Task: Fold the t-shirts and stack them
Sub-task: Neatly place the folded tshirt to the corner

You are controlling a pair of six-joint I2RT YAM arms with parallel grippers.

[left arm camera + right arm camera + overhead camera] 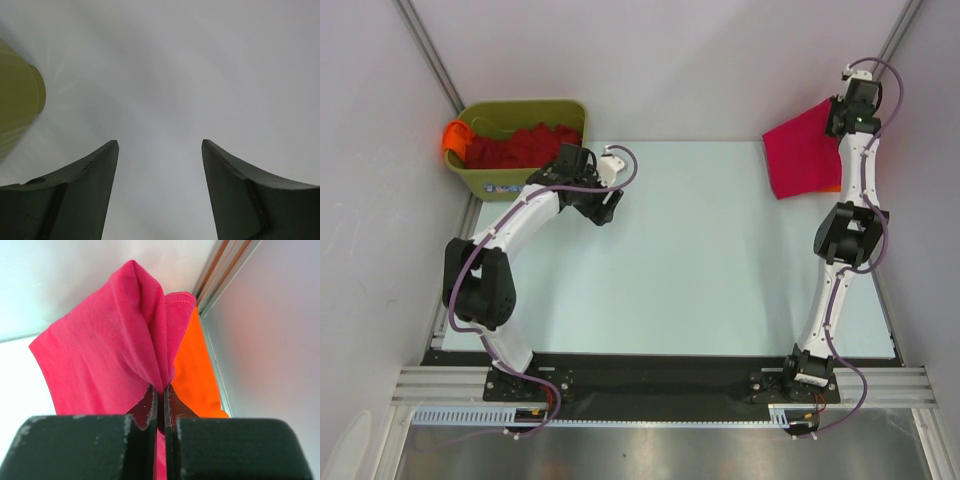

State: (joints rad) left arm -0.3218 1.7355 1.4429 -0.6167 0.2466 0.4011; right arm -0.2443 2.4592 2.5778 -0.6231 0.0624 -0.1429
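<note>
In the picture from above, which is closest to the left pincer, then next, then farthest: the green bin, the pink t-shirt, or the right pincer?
1. Green bin: right beside the left pincer, far-left corner.
2. Pink t-shirt: way over on the far right.
3. Right pincer: pinching that shirt's upper corner, farthest back-right.

Soft matt cloth: crimson-pink t-shirt (100, 355), orange t-shirt (195, 375). Smooth plastic: olive-green bin (525, 104). Smooth, matt surface: table (700, 250) beside the bin.
</note>
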